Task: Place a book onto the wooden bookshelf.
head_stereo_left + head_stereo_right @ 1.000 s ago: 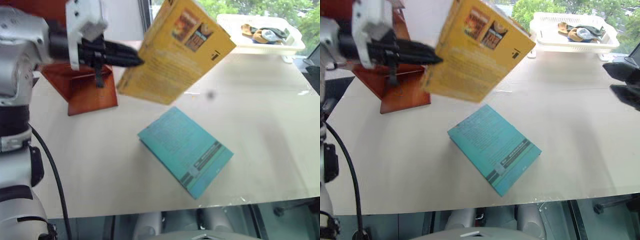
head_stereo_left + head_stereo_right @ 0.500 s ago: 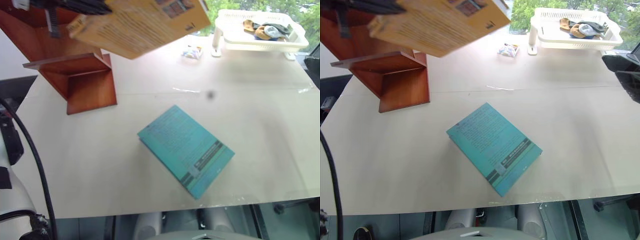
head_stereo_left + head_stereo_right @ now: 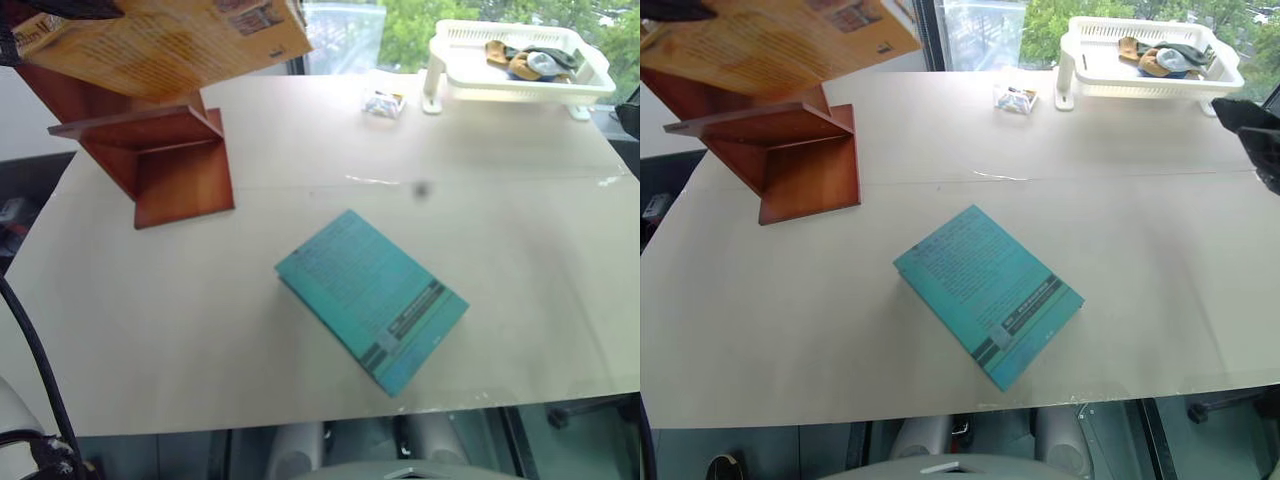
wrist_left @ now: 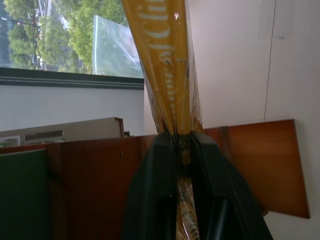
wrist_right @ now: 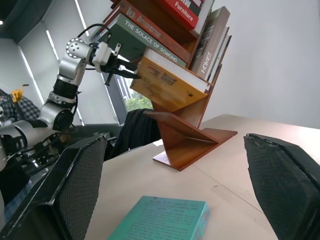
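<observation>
Clamped by its spine edge between the fingers of the left gripper [image 4: 181, 145], the book [image 3: 165, 40] is held high above the table [image 3: 250, 380], tilted, at the lower part of the bookshelf [image 3: 165, 165], just above the lowest shelf. In the right wrist view it is seen lying against the underside of the slanted row of books already on the upper shelves, with its far edge at or close to the wood; whether it is resting there or only held cannot be told. The carry is therefore judged nearly done: the book is lifted and brought to the shelf. What is left, by this reading, is seating it on a shelf, opening the fingers and drawing the arm clear.

Below, the lowest shelf is seen bare. A teal book [image 3: 372, 298] lies flat on the table, well apart from the bookshelf and untouched. The right gripper [image 5: 175, 185] is held wide apart with nothing between its pads, facing the bookshelf from the table's right side. At the table's far right corner stands a white basket [image 3: 520, 70], with a small packet [image 3: 383, 102] just beside it.
</observation>
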